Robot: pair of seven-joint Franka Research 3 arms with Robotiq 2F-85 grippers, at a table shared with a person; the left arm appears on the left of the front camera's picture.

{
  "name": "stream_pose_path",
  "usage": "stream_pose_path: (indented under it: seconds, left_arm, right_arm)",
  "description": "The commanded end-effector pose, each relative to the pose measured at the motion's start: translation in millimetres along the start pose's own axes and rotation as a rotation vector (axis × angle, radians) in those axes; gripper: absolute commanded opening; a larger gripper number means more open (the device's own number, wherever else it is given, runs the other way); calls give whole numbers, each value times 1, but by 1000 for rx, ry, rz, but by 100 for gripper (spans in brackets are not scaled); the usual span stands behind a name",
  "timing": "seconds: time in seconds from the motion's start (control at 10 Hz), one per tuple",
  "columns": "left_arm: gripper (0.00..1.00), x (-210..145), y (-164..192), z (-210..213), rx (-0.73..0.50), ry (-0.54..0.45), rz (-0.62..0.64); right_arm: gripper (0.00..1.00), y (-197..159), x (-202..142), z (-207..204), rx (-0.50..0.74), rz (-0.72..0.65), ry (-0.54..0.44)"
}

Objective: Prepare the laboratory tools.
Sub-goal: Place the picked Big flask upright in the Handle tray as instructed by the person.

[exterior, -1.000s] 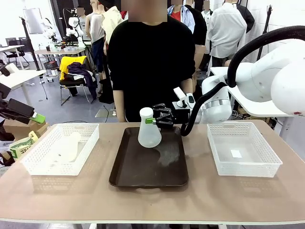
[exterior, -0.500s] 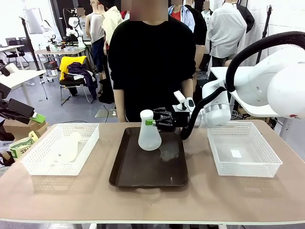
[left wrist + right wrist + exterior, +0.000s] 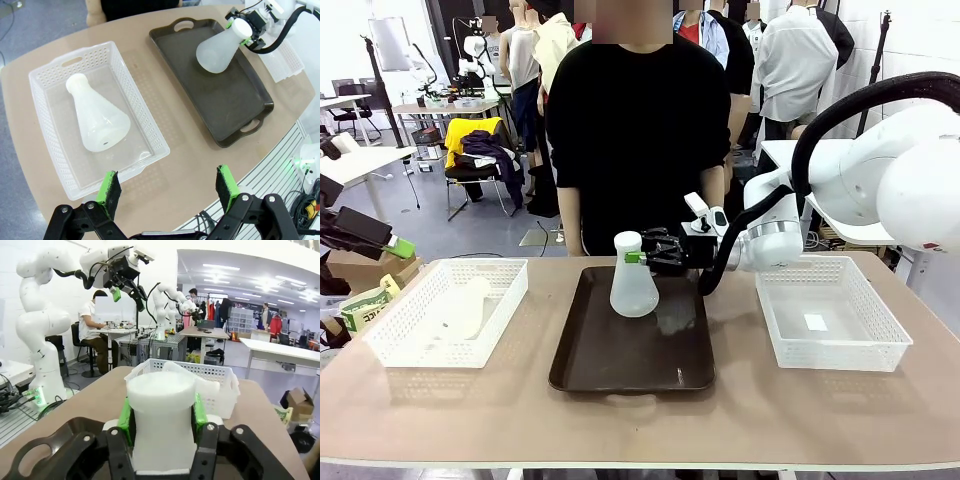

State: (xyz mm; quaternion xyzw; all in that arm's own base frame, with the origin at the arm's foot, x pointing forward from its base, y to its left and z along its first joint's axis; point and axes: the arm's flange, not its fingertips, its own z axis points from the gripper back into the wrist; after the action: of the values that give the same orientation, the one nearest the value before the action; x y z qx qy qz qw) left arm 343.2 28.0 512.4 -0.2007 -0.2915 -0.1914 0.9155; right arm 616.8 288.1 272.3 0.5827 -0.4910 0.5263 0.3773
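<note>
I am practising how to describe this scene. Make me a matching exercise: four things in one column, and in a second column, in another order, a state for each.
Things:
1. brown tray
2. left basket
3. right basket
4. left gripper

States:
a. open, holding nothing
b. holds a small flat white piece
c. bears a standing flask, its neck gripped by the right gripper
d. holds a lying flask

Pairs: 1-c, 2-d, 3-b, 4-a
</note>
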Motion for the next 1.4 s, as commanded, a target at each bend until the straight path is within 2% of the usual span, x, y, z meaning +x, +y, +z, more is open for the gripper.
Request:
stream_pose_path:
  seconds: [0.0, 0.1, 0.6, 1.3]
  left_arm:
    - [100, -1, 2, 1, -5, 0, -12]
    - [100, -1, 2, 1, -5, 0, -12]
    - [100, -1, 2, 1, -5, 0, -12]
    - [100, -1, 2, 1, -5, 0, -12]
  right_arm:
    - [81, -8, 0, -1, -32, -22, -15]
    - [100, -6, -1, 1, -37, -27, -13]
    - [100, -2, 4, 7, -68, -36, -17]
    - [100, 17, 24, 20, -151, -37, 82]
